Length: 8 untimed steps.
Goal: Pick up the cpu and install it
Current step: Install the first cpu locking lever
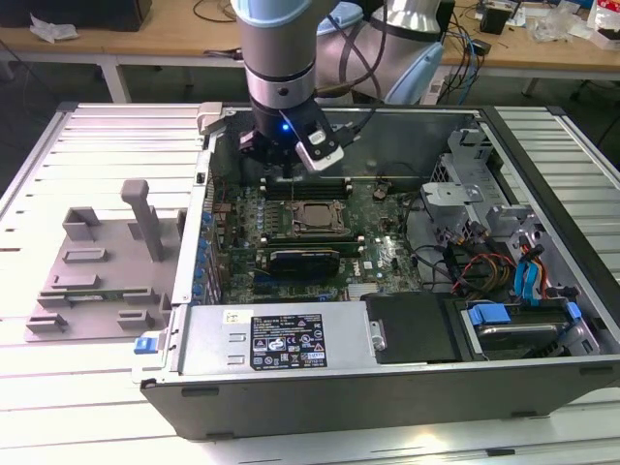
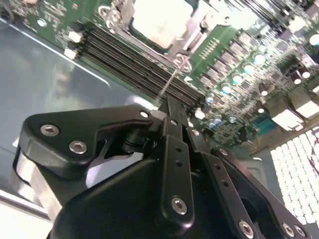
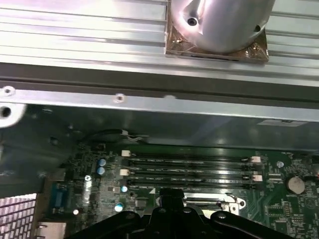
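Risk, memory slots (image 2: 124, 52): the claw (image 2: 169, 105) hangs just over them; any sideways drift could scrape their clips.
Risk, lever (image 2: 168, 82): the thin wire rod runs from the socket frame (image 2: 182, 60) to the claw's tip; a slip there could let it spring back or bend.
Risk, cpu (image 2: 160, 20): it lies flat inside the socket frame on the green board (image 2: 239, 55); forcing the frame on a crooked chip would likely damage the pins.
Claw: drawn narrow, tips together at the rod's end; whether it pinches the rod, I cannot tell.
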Tool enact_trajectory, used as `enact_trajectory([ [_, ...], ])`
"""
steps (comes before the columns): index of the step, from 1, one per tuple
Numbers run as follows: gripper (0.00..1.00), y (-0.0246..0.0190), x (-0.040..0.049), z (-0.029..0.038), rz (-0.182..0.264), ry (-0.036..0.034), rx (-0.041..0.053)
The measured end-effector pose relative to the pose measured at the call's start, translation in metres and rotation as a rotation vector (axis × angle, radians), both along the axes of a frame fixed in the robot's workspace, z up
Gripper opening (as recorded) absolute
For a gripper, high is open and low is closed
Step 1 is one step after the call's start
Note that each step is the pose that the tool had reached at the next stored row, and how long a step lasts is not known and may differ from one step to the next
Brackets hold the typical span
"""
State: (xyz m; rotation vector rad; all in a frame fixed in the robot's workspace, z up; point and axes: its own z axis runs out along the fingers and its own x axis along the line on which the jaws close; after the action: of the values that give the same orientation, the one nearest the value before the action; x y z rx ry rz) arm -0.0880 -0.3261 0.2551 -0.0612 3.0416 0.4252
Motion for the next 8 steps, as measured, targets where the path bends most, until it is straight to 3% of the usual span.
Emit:
enact_trajectory([
  [4, 0.11, 0.0001, 0.0035, -0.0005, -0.002, -0.0002, -0.0025],
  [5, 0.11, 0.0000, 0.0035, -0.0010, -0.003, 0.0000, -0.0200],
  [8, 0.11, 0.0000, 0.0075, -0.0027, -0.009, 0.0000, -0.0250],
])
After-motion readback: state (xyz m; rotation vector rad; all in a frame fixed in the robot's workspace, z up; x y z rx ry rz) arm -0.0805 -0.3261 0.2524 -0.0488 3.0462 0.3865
